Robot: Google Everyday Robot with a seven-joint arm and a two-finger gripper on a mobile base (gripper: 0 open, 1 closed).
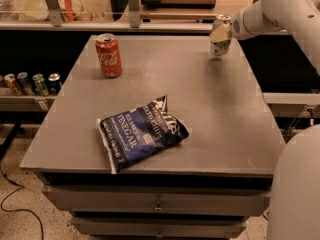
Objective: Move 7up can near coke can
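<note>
1. The 7up can is seen at the far right of the grey table, lifted clear of the surface, with a faint shadow lying on the tabletop just below it.
2. The can is pinched by the gripper, which is reached in from the right on the white arm; one pale finger is laid across the can's side.
3. The coke can is stood upright at the far left of the table, well apart from the 7up can.
4. A blue chip bag is laid flat near the front middle of the table.
5. A row of small cans is seen on a lower shelf to the left of the table.
</note>
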